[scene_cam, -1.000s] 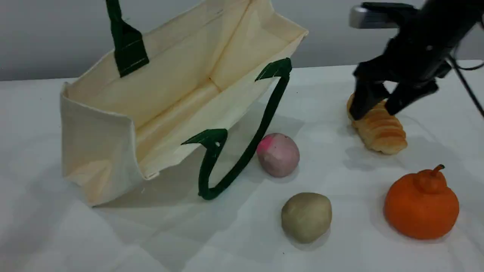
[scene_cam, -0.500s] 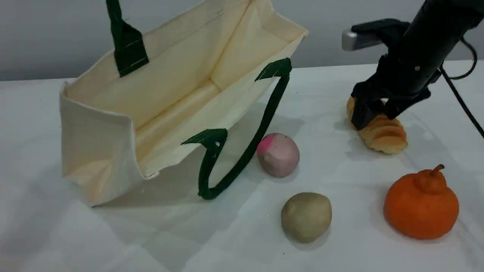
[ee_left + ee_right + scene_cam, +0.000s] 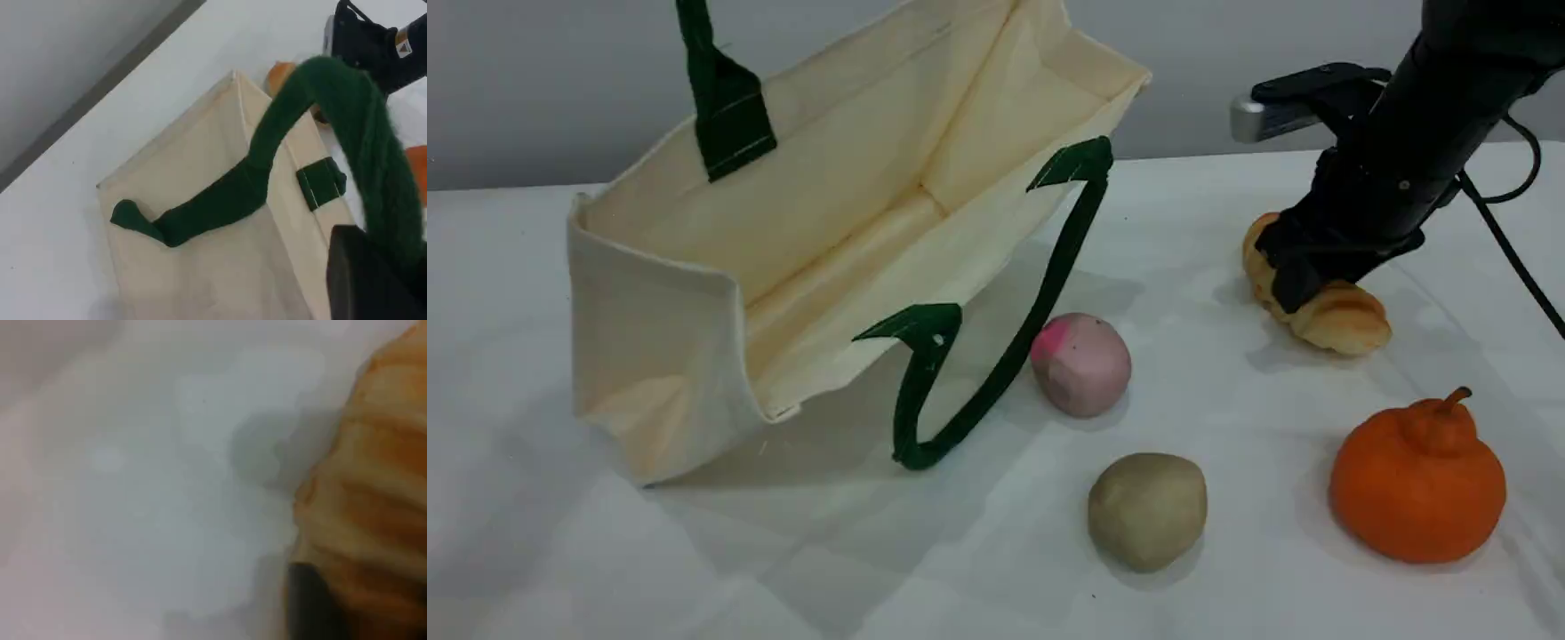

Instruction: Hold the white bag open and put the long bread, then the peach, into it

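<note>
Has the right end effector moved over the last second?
Yes. The right end effector has come down onto the bread and closed on it, judged against the unmoved orange fruit.

Open white bag [image 3: 800, 240] fills the upper left of the white bench [image 3: 560, 569]. At right, the right claw [image 3: 1303, 289] closes around the long bread [image 3: 1343, 320]. The peach [image 3: 1082, 364] sits centre.

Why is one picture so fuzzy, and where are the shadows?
Right wrist view: the long bread is so near the camera that it blurs. Scene view: sharp, soft grey shadows under the white bag and peach. Left wrist view: the near green handle looks fuzzy.
</note>
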